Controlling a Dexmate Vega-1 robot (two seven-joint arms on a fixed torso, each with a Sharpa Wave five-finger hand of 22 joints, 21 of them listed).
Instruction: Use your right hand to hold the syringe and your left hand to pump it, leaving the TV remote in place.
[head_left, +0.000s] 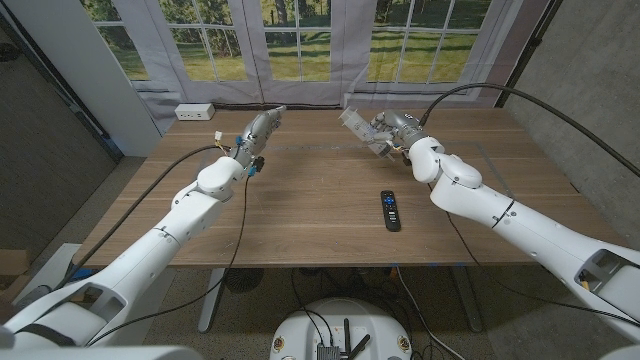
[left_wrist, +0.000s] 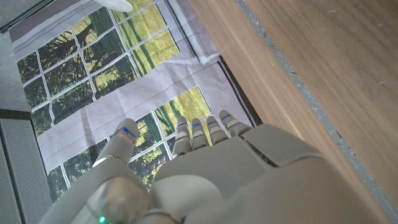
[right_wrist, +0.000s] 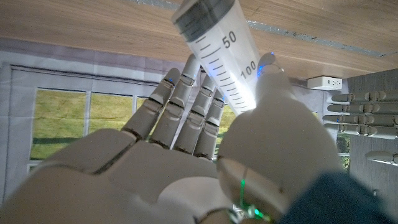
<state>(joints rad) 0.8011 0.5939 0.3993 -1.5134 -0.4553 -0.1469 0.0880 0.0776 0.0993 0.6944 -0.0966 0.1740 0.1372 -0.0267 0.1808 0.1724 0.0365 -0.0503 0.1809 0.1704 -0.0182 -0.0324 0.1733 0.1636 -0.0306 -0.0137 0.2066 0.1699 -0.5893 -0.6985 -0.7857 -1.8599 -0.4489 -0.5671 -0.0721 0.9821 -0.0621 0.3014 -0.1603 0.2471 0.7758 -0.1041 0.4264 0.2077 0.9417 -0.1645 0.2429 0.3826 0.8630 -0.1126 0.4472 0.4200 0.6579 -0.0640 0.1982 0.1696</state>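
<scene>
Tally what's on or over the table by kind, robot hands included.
Syringe: 1, held in the right hand
TV remote: 1
Power strip: 1
Robot hands: 2, counting the left hand
Total: 5

The rear windows are only printed on cloth, and the table is lit evenly; wrist views blur up close.
</scene>
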